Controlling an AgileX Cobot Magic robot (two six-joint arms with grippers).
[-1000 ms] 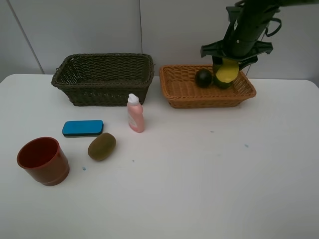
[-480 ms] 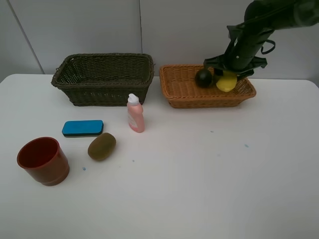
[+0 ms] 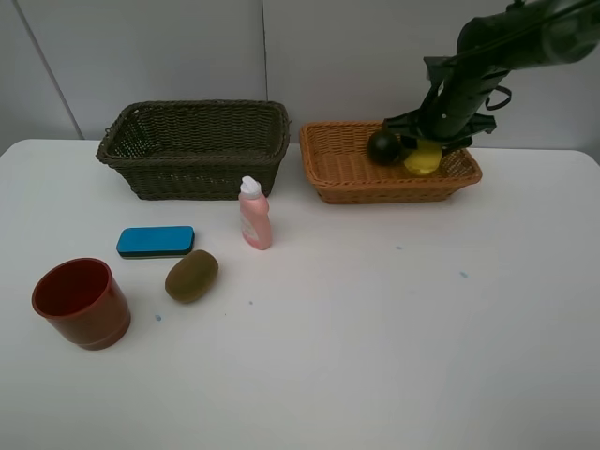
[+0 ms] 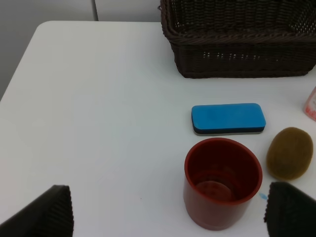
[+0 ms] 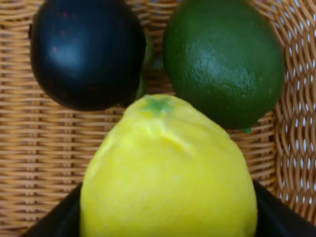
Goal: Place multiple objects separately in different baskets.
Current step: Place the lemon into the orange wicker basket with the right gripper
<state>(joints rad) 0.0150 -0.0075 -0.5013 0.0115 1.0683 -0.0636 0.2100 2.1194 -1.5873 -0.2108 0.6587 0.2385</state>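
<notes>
Delivering the yellow lemon [image 5: 168, 173] looks like the step in hand: the right pincer [image 3: 424, 155], clamped on it, hangs low in the orange-tan basket [image 3: 375, 192] beside the mangosteen [image 5: 84, 54] and lime [image 5: 224, 59] — next it likely needs only to let go. The left pincer [image 4: 173, 210] hovers, jaws wide apart, short of the red-brown cup [image 4: 222, 173] on the desk [image 4: 98, 123]. The olive-green basket [image 3: 202, 173] looks empty.

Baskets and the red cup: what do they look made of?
Dark olive basket: woven wicker, matte; interlaced strands show. Orange-tan basket: same weave, lighter, possibly rattan or plastic. Red-brown cup: likely plastic, smooth with slight sheen.
</notes>
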